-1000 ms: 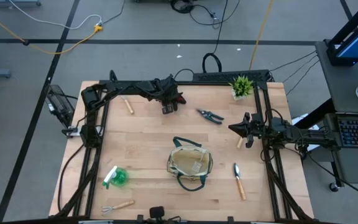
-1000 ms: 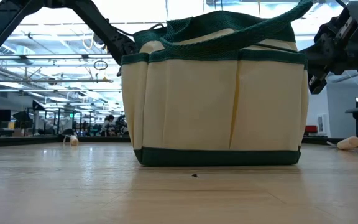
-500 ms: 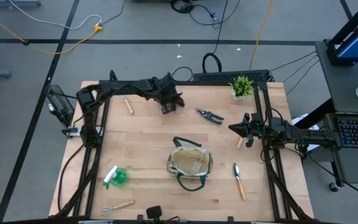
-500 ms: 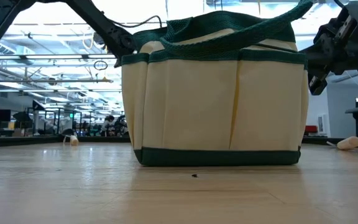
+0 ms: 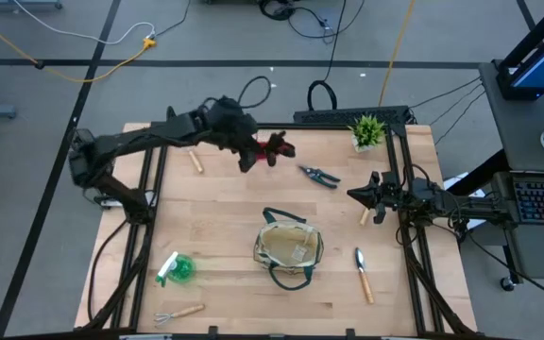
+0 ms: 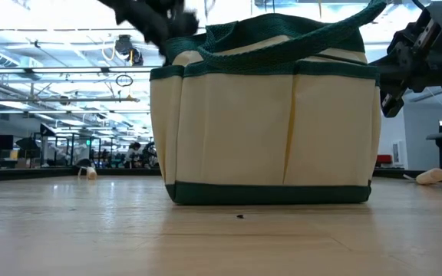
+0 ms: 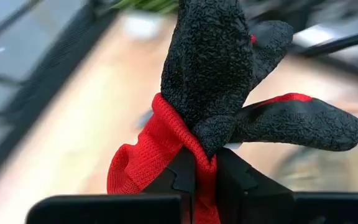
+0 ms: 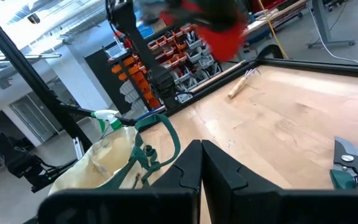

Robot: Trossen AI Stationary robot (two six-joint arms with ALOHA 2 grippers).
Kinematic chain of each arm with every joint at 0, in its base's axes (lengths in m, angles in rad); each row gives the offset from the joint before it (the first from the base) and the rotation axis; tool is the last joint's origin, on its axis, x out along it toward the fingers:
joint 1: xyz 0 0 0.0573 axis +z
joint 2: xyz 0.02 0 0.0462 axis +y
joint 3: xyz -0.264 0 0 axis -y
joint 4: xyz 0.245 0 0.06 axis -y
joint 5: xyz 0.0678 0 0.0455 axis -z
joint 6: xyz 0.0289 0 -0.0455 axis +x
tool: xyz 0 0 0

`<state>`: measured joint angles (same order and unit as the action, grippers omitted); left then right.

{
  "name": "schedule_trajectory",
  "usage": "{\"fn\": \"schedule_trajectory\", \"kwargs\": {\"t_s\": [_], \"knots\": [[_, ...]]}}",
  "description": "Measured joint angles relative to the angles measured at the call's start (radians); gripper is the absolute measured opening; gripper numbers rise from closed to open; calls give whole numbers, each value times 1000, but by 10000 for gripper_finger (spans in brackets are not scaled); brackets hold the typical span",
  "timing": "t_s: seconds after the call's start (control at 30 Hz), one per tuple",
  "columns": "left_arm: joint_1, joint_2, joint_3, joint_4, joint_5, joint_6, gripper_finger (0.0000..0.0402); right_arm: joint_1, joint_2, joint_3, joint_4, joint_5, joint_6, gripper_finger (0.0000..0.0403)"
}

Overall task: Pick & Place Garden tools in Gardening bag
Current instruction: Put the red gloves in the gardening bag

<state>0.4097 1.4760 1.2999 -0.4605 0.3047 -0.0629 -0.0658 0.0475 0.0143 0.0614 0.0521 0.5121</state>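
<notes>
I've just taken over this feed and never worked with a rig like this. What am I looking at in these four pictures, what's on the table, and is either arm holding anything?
Two dark robot arms work at a wooden table. One picture looks straight down from above, one sits level with the tabletop, and one rides on each arm's wrist.

The left gripper is raised over the far side, its jaws shut on the red-black glove. The right gripper waits at the right edge, jaws shut and empty.

On the table lie the gardening bag near the middle, pruning shears, a trowel, a green spray bottle, a small rake, a wooden-handled tool and a potted plant.
</notes>
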Motion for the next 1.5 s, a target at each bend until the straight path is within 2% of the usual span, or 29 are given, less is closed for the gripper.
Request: {"fn": "schedule_trajectory", "kwargs": {"t_s": [0.13, 0.33, 0.5, 0.7, 0.87, 1.1, 1.27, 1.5], "knots": [[-122, -54, 0, 47, 19, -131, 27, 0, 0, 0, 0, 0, 0, 0], [-295, -50, 0, 212, 19, -390, 27, 0, 0, 0, -3, 0, -2, 0], [-408, -9, 2, 331, 0, -476, 27, 0, 0, 0, -3, 0, -4, 0], [-503, 54, 1, 335, -50, -564, 27, 0, 3, 0, -6, -1, -4, 0], [-554, 111, 0, 402, -24, -576, 27, 0, 14, 0, -9, -2, -4, 0], [-570, 186, 1, 378, -17, -566, 27, 0, 21, 0, -11, -2, -1, 0], [-569, 225, 1, 291, -19, -550, 27, 0, 21, 0, -12, -2, -1, 0], [-569, 222, 1, 125, -95, -557, 27, 0, 21, 0, -12, -3, 0, 0]]}}
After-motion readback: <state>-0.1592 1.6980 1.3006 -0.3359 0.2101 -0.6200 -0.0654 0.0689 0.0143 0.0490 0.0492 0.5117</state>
